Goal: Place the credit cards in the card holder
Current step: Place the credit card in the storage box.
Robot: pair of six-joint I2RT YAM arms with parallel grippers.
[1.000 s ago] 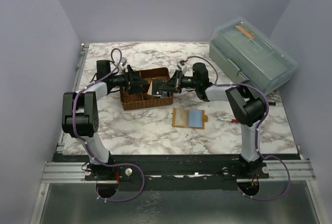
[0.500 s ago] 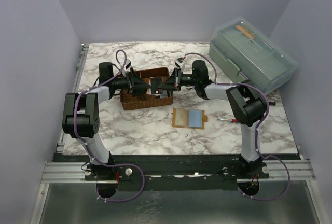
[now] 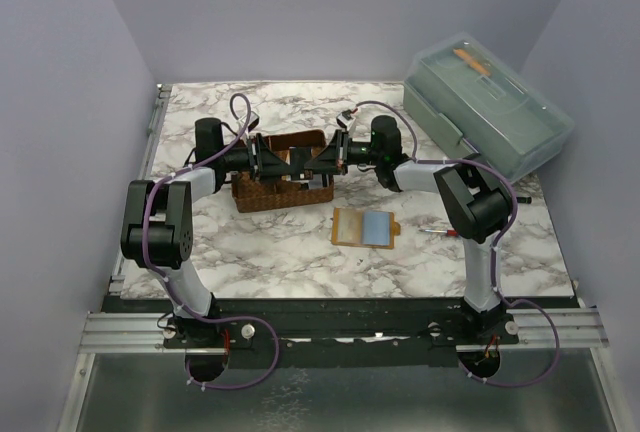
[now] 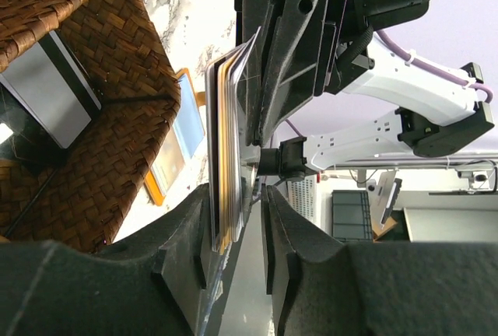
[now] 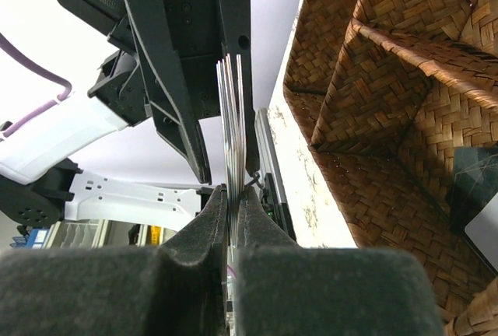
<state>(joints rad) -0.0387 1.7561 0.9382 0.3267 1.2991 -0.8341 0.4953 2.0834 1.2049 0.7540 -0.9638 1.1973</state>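
Note:
Above the brown woven basket (image 3: pixel 268 196) my two grippers meet tip to tip. My right gripper (image 3: pixel 314 160) (image 5: pixel 233 193) is shut on one end of a thin stack of credit cards (image 5: pixel 232 110) (image 4: pixel 226 126), held on edge. My left gripper (image 3: pixel 283 159) (image 4: pixel 233 196) straddles the stack's other end. The cards lie against one pad and a gap shows at the other, so it is open. The card holder (image 3: pixel 365 226) (image 4: pixel 170 157) lies open on the marble in front of the basket, with a pale blue card showing in it. A grey-white card (image 4: pixel 48 87) lies in the basket.
A large grey-green lidded plastic box (image 3: pixel 490 112) fills the back right corner. A small red-handled tool (image 3: pixel 440 232) lies right of the card holder. The basket's woven dividers (image 5: pixel 389 103) stand just under both grippers.
The left arm has moved right until its jaws enclose the card stack, and they have narrowed. The right gripper has risen slightly from the basket, still holding the cards.

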